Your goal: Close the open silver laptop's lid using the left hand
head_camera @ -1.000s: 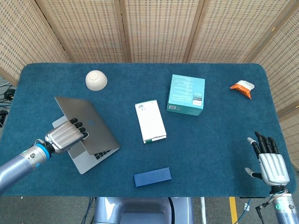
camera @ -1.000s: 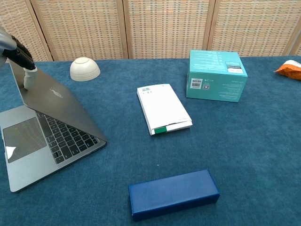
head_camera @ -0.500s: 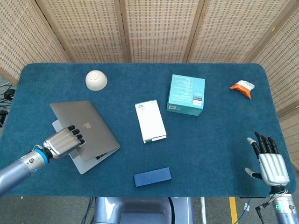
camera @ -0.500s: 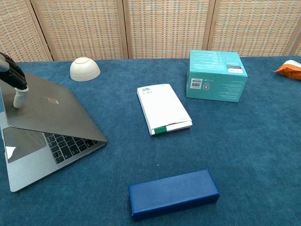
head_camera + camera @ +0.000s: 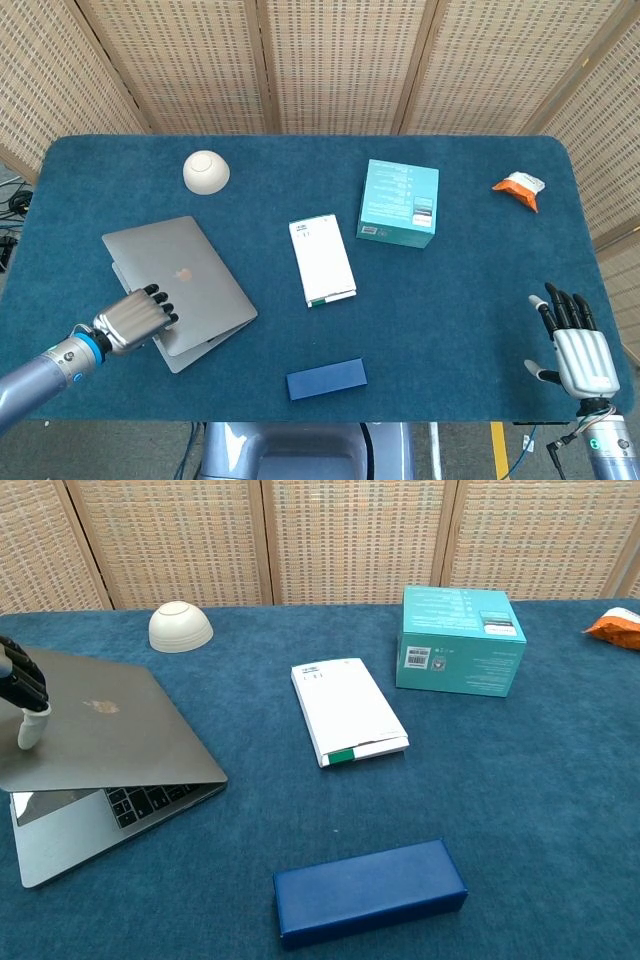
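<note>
The silver laptop point(image 5: 180, 280) lies at the left of the blue table, its lid point(image 5: 105, 725) lowered almost flat, with a narrow gap at the front where a strip of keyboard point(image 5: 140, 802) still shows. My left hand point(image 5: 135, 318) rests on the lid's near-left part with its fingers curled against the metal; in the chest view only its fingertips point(image 5: 28, 725) show at the left edge. Far off at the table's near-right corner, my right hand point(image 5: 580, 350) is held up with fingers spread, holding nothing.
A white bowl point(image 5: 206, 171) sits upside down behind the laptop. A white box point(image 5: 322, 261) lies mid-table, a teal box point(image 5: 399, 203) behind it, a dark blue box point(image 5: 326, 379) near the front edge, and an orange snack packet point(image 5: 519, 187) at the far right.
The left hand has pushed the lid down from about half open to nearly flat, sliding toward the laptop's near edge. The right hand has not moved.
</note>
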